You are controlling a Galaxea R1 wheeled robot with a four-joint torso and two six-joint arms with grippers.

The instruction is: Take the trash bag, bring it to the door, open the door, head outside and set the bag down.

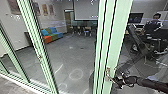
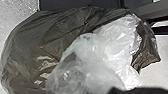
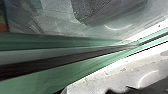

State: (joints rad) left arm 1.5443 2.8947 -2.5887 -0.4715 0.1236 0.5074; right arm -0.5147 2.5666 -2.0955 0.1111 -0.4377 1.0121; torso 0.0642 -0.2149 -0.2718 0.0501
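Our right gripper (image 1: 112, 79) is at the green door frame (image 1: 113, 37); our left wrist view shows the trash bag (image 2: 32, 47). We cannot tell either gripper's opening or hold.

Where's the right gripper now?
In the head view, the right gripper is toward the lower right, close by the handle on the pale green door frame; I cannot tell whether it touches the handle.

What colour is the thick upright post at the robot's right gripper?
The thick upright frame post is pale green with dark lines, best seen in the head view.
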